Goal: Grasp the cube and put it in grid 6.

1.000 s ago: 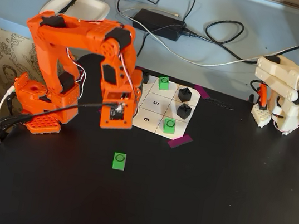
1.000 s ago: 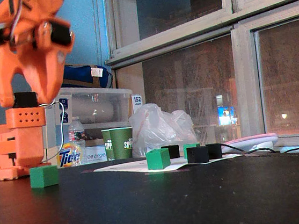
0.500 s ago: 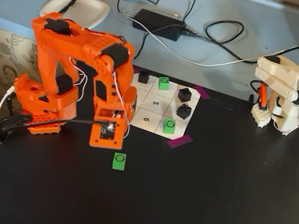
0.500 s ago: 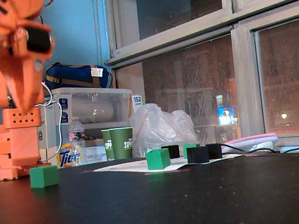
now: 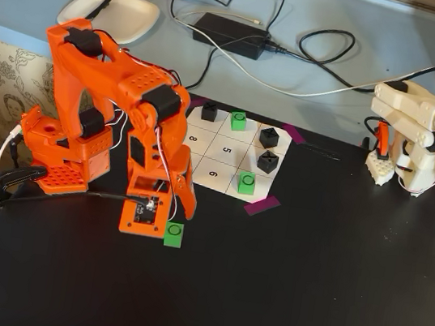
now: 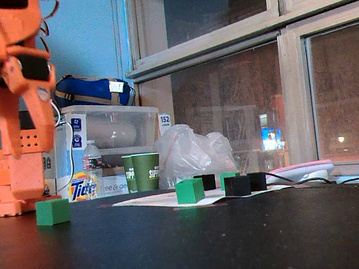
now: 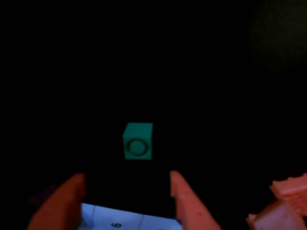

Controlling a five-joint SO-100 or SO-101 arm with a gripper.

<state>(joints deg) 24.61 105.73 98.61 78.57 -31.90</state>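
The cube is bright green with a black circle on top and sits on the black table, off the paper grid. It also shows in the other fixed view and in the wrist view. My orange gripper points down just behind the cube, open and empty. In the wrist view the gripper has its two fingers spread, with the cube ahead of them and apart from both. Grid 6 is a bare white cell, also seen below the fingers in the wrist view.
Two more green cubes and three black cubes stand on other grid cells. A white robot arm stands at the right. A power adapter and cables lie beyond the grid. Purple tape holds the paper's corner.
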